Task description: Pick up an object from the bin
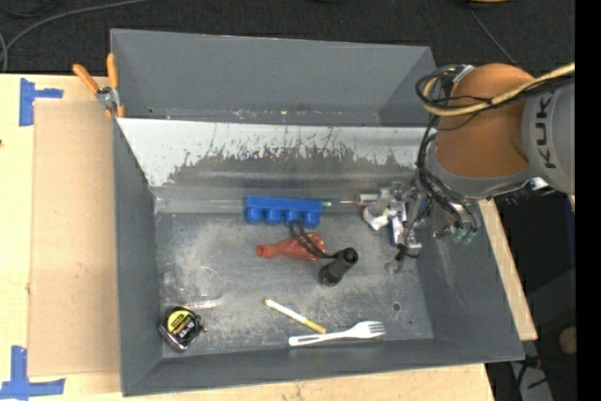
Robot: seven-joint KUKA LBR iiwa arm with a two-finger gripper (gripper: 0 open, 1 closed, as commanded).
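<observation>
My gripper (pixel 404 238) hangs low over the right part of the bin floor, close to the right wall. Nearest to it, a short way to its left, a black cylinder (pixel 336 266) lies tilted. Beside the cylinder lies a red clamp-like tool (pixel 289 248). A blue block with several round bumps (pixel 282 210) rests against the back wall, left of the gripper. No loose thing lies right under the gripper.
A white plastic fork (pixel 338 332) and a yellow-and-white stick (pixel 294 316) lie near the front wall. A yellow-and-black tape measure (pixel 178 326) sits in the front left corner, with a clear plastic cup (pixel 202 283) behind it. The arm's orange cover stands over the right rim.
</observation>
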